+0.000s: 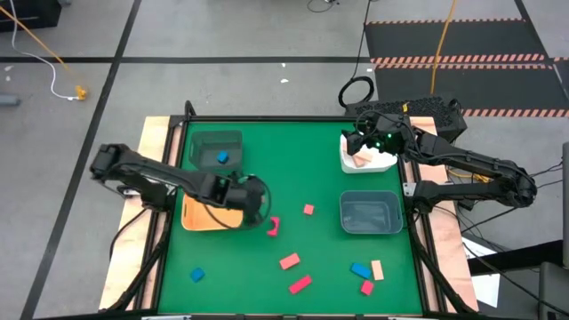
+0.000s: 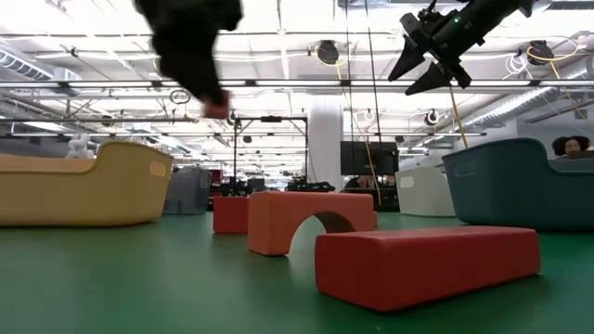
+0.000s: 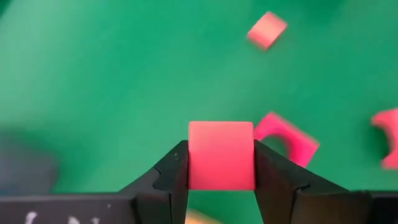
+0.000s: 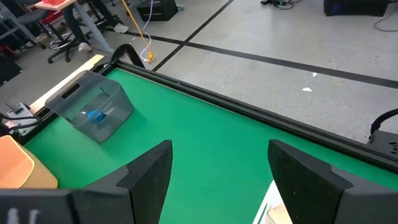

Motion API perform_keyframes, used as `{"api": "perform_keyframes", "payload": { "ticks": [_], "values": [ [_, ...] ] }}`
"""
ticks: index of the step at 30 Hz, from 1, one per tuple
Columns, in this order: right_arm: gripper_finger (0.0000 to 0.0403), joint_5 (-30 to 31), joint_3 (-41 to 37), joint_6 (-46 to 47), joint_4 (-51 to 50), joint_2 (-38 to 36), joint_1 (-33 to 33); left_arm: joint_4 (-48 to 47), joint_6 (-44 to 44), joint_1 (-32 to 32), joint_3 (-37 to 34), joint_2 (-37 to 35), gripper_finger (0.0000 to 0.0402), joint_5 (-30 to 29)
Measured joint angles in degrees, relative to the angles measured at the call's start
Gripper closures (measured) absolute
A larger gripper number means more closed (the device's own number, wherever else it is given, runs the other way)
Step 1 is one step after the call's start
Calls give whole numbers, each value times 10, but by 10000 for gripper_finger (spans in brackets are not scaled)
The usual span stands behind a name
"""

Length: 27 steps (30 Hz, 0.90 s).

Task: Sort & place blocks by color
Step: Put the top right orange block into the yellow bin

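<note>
My left gripper (image 1: 256,199) hangs above the table just right of the orange bin (image 1: 200,218) and is shut on a pink cube (image 3: 221,155). Under it on the green mat lie a pink curved piece (image 1: 273,226) and a pink cube (image 1: 308,210). Near the front edge lie two red bars (image 1: 289,261) (image 1: 300,284), two blue blocks (image 1: 197,276) (image 1: 360,269), a tan bar (image 1: 377,269) and a red block (image 1: 366,287). My right gripper (image 1: 358,142) is open above the white bin (image 1: 384,164), which holds a tan piece (image 1: 362,160). My left gripper pinches the pink cube between its two fingers (image 3: 171,177), which press on two opposite side faces (image 3: 199,168). The fingers point down from above. The cube is lifted clear of the mat and sits square in the hold.
A dark green bin (image 1: 218,149) at the far left holds a blue block (image 1: 222,157). A grey-blue bin (image 1: 370,213) stands at the right. The middle of the mat between the bins holds the pink curved piece and a pink cube. In the low view the curved piece (image 2: 311,218) and a red bar (image 2: 427,264) lie close.
</note>
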Motion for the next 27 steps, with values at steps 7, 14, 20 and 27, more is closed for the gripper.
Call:
{"api": "perform_keyframes", "payload": {
  "ticks": [7,14,20,27],
  "values": [
    [149,0,0,0,0,0,0,-190,-171,-34,0,-30,267,-12],
    [149,0,0,0,0,0,0,-284,-285,-54,-27,-30,267,18],
    [149,0,0,0,0,0,0,-206,-328,-69,-126,-33,267,72],
    [149,0,0,0,0,0,0,-102,-395,-83,-202,-38,259,68]
  ]
}}
